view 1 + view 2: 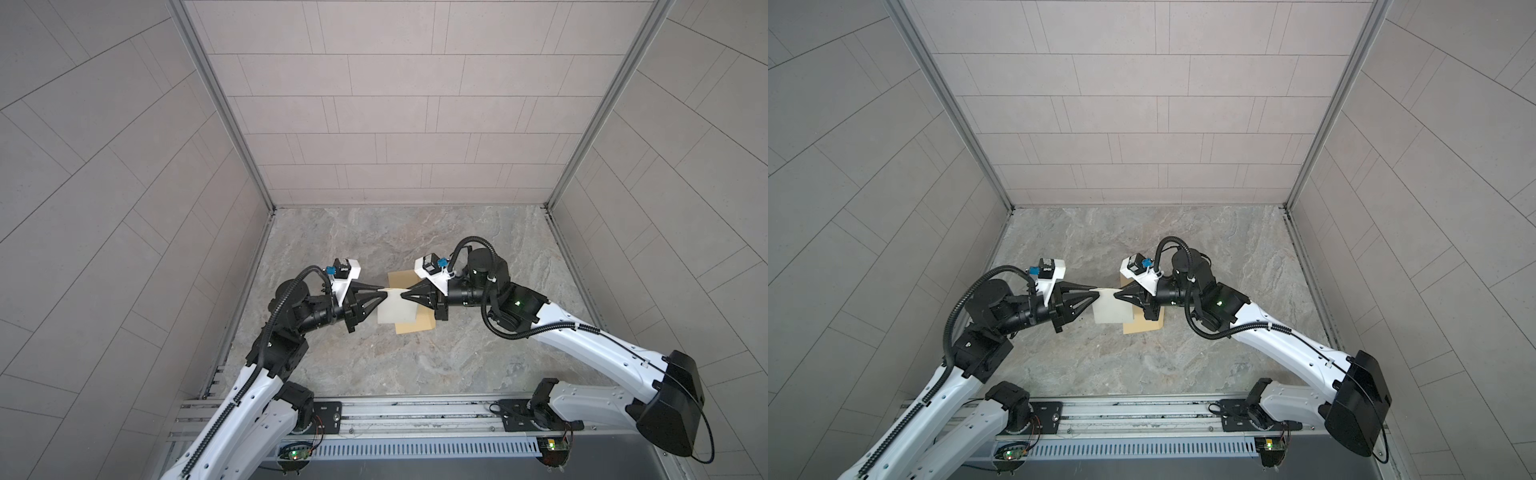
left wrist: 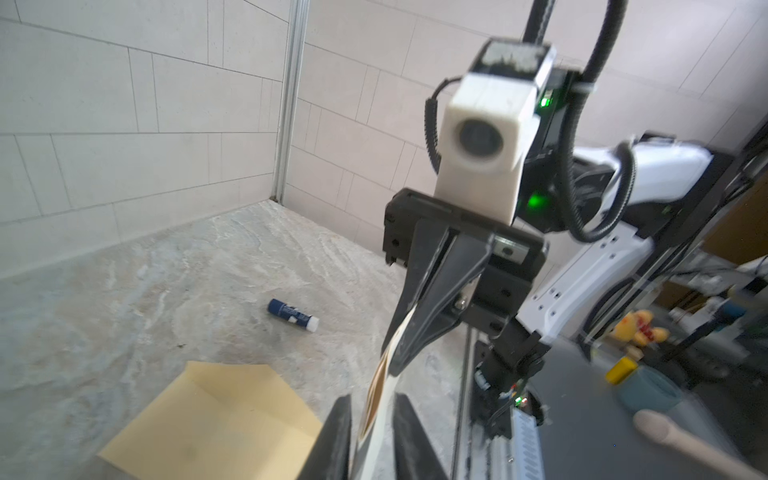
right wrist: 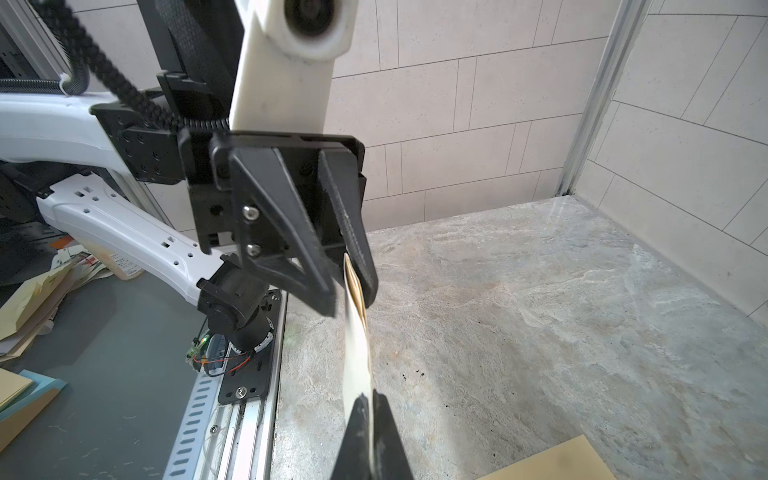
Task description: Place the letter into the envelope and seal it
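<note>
Over the table, the letter (image 1: 397, 309) hangs between two claws. The right gripper (image 1: 402, 296) clamps its 3 o'clock corner; the left gripper (image 1: 384, 291), jaws nearly meeting at 9 o'clock, has an uncertain grip. Beneath, the envelope (image 1: 415, 327) lies flat, long axis 6-to-12, nearer the right arm.

- Both top views: even, diffuse light; soft shadows on the worktop (image 1: 374, 365); wall (image 1: 104, 166) lines bow toward the edges; the letter (image 1: 397, 311) washes out near-white.
- Wrist views: bright; nearest parts blurred.
</note>
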You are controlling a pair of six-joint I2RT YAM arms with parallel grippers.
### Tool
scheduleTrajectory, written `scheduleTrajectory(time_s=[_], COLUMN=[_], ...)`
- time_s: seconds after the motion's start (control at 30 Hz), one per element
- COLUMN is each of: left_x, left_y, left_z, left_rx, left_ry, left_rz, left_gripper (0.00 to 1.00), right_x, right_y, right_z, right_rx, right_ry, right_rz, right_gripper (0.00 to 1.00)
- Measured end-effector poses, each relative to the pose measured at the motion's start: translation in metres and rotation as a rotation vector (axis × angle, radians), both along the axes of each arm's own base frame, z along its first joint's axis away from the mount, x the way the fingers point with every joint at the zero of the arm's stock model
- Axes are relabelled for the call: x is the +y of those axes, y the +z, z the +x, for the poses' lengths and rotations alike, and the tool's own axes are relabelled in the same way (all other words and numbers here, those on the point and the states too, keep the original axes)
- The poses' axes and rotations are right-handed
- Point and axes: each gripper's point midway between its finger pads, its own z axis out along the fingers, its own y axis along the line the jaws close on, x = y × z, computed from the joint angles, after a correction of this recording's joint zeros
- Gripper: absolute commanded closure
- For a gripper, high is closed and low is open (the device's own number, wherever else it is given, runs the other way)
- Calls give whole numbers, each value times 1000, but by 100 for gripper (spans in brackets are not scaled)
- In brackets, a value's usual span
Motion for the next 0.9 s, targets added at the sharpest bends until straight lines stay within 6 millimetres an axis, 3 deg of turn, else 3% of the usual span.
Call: scheduleTrajectory(time_s=[0.03,0.2,0.47,0.7,0.9], left_x=[0,3,10,12,13], left_y=[-1,1,16,42,49], left_z=[1,9,26,31,30], left_rx=[9,37,106,138,144], left_ry=[8,54,142,137,131], left_rz=[-5,-44,-215,-352,-396], left_gripper=[100,100,100,100,100], right_x=[0,1,-5,-22,-24], right_y=[1,5,0,-22,-19], right_z=[0,2,15,22,25], right_rx=[0,8,39,128,166], right_ry=[-2,-14,-106,-177,-189], right_rz=[6,21,36,65,118], right_gripper=[99,88,53,56,69])
